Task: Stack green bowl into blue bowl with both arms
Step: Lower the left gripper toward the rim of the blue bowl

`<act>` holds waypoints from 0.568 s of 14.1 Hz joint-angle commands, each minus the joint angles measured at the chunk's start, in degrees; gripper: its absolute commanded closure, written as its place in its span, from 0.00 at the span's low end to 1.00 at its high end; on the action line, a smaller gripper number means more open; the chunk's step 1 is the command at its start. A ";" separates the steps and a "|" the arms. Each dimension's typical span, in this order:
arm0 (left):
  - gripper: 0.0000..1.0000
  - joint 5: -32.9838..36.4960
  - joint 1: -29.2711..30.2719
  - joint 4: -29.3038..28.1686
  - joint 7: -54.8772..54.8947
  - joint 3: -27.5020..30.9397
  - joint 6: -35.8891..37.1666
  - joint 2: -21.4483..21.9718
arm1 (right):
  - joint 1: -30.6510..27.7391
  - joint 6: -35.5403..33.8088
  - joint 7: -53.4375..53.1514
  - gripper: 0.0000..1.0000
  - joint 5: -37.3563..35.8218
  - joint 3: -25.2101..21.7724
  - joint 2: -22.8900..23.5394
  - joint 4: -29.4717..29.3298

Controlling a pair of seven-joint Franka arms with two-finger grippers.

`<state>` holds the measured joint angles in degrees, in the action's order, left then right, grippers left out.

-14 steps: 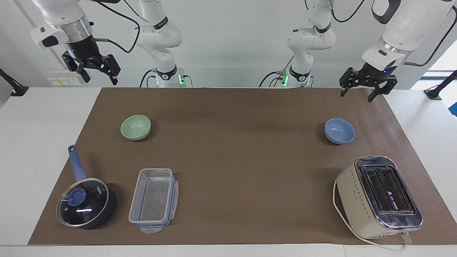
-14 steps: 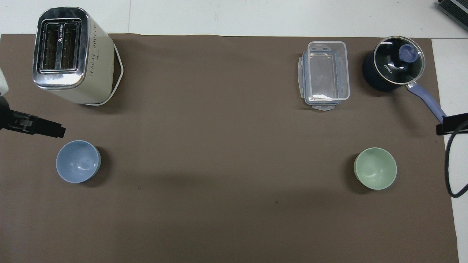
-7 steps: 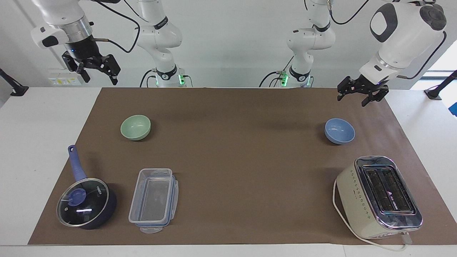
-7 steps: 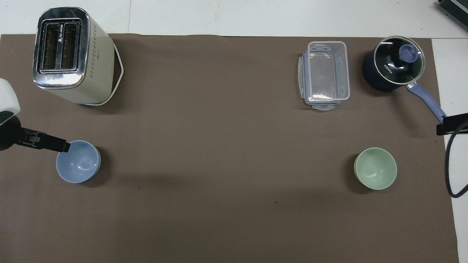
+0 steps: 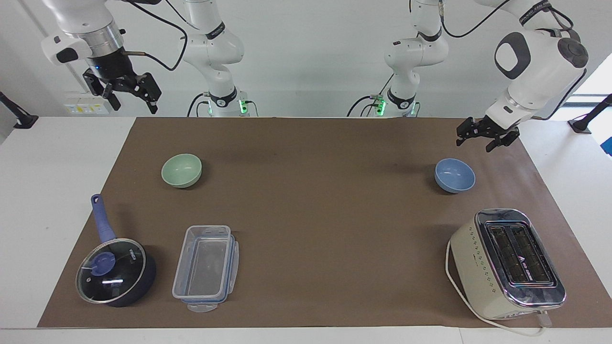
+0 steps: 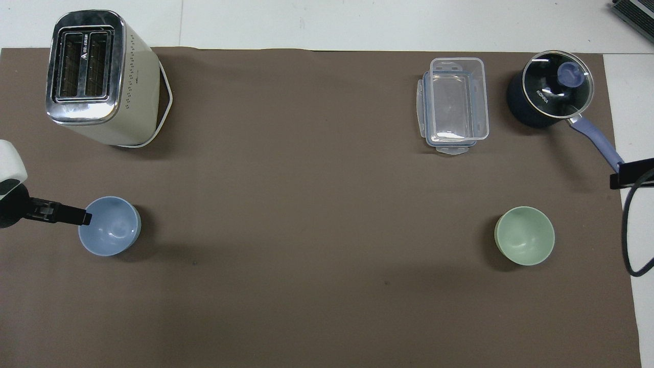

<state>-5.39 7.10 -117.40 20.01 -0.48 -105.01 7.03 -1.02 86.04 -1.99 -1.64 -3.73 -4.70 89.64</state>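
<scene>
Facing view shows the left gripper [image 5: 480, 138] up in the air over the brown mat [image 5: 311, 215], at the mat's edge by the robots and at the left arm's end. Its two fingers are apart, as wide as they go. It holds nothing and touches nothing. The blue bowl [image 5: 454, 175] sits on the mat just below it, with a gap between them.

The right gripper [image 5: 128, 95] hangs high over the mat's corner by the robots at the right arm's end. Its fingers are apart too, and it holds nothing. This arm waits.

The green bowl [image 5: 181, 170] sits on the mat near that same corner, well apart from the blue bowl. Both bowls stand upright.

In the overhead view one dark finger [image 6: 56, 214] of the left gripper shows, and its tip covers the rim of the blue bowl [image 6: 110, 233]. Its dark body and part of the white wrist show too; the rest of the arm is cut off at the side. The right gripper [image 6: 631, 174] shows only as a dark bit at the edge.

A toaster [image 5: 508, 263], a clear box [image 5: 205, 267] and a saucepan [image 5: 114, 267] stand along the mat's edge away from the robots.
</scene>
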 commanded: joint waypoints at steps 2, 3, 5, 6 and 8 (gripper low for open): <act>0.00 -0.94 2.21 -5.82 1.60 -0.31 -5.54 1.59 | -0.21 0.10 -0.82 0.00 -0.82 0.39 -0.84 0.62; 0.00 -0.94 2.65 -7.13 1.61 -0.31 -7.73 1.59 | -0.21 0.10 -0.82 0.00 -0.82 0.39 -0.84 0.62; 0.00 -0.94 3.62 -8.98 2.74 -0.31 -9.51 1.24 | -0.21 0.10 -0.82 0.00 -0.82 0.39 -0.84 0.62; 0.00 -0.94 4.32 -9.42 3.18 -0.31 -9.60 0.63 | -0.21 0.10 -0.82 0.00 -0.90 0.39 -0.84 0.62; 0.00 -0.94 4.85 -10.39 3.19 -0.31 -10.82 -0.69 | -0.21 0.10 -0.82 0.00 -0.90 0.39 -0.84 0.62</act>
<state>-5.50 10.49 -125.61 21.69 -0.30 -113.21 6.66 -1.02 86.04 -1.99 -1.64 -3.73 -4.70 89.64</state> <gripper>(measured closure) 0.000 0.000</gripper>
